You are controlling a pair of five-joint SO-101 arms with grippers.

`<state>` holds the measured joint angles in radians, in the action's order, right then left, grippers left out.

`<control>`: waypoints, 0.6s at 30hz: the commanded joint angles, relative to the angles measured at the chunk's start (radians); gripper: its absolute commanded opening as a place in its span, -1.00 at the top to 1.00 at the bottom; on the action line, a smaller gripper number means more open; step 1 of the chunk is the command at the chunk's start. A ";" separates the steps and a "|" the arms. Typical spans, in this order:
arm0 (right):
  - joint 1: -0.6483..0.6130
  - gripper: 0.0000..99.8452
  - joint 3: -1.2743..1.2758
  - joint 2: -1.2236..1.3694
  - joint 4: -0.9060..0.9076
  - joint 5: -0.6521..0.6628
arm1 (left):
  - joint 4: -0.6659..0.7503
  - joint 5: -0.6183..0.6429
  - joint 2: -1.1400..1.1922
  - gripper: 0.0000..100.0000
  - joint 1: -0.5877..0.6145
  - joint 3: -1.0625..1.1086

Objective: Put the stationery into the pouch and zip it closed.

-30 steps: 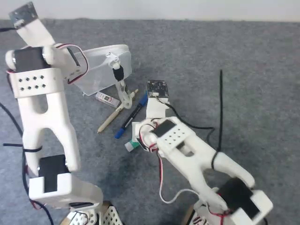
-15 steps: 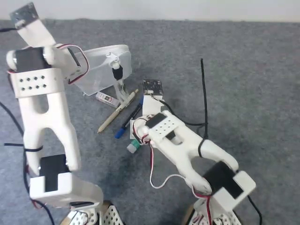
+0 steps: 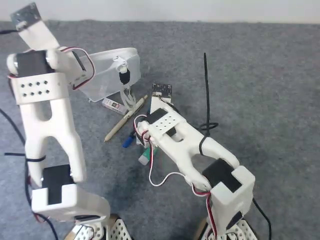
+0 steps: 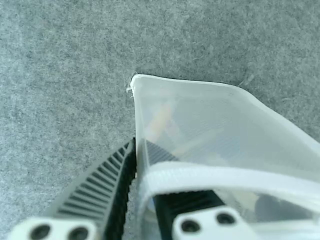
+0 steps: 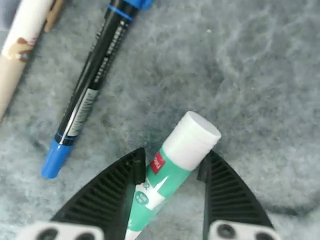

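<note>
Overhead, plenty of bare grey carpet on the picture's right, crossed by just 1 thin black cable; far tighter between the 2 arms, with the loose stationery crowded there. Translucent white pouch toward the carpet's far side, a white band along its rim. Left gripper clamped on that rim, 1 black ribbed finger bare on the near side, the other seen through the fabric; faint coloured shapes behind the pouch wall, too blurred to identify. Just beside the pouch, a small white labelled block, a beige pen and a black marker with blue ends, the 2 pens roughly parallel and near each other. Right gripper down at the carpet astride a glue stick, green-and-white body, white cap, lying flat just beside the marker; fingers on both sides, part open rather than closed around it. Small red patch and white print on the glue's label, white lettering along the marker's barrel, a brown motif on the pen, none of it legible.
</note>
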<state>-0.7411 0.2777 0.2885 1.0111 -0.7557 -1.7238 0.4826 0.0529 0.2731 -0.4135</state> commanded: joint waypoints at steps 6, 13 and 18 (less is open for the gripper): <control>0.088 0.99 -0.026 -0.004 0.027 -0.011 | 0.005 0.006 -0.006 0.98 0.006 -0.005; 0.094 0.99 -0.060 -0.018 0.093 -0.009 | 0.003 0.006 -0.006 0.98 0.006 -0.005; 0.094 0.99 -0.123 -0.064 0.225 -0.008 | 0.002 0.006 -0.006 0.98 0.005 -0.004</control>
<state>-0.6582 0.2271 0.2915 1.1646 -0.7618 -1.7238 0.4826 0.0529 0.2731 -0.4135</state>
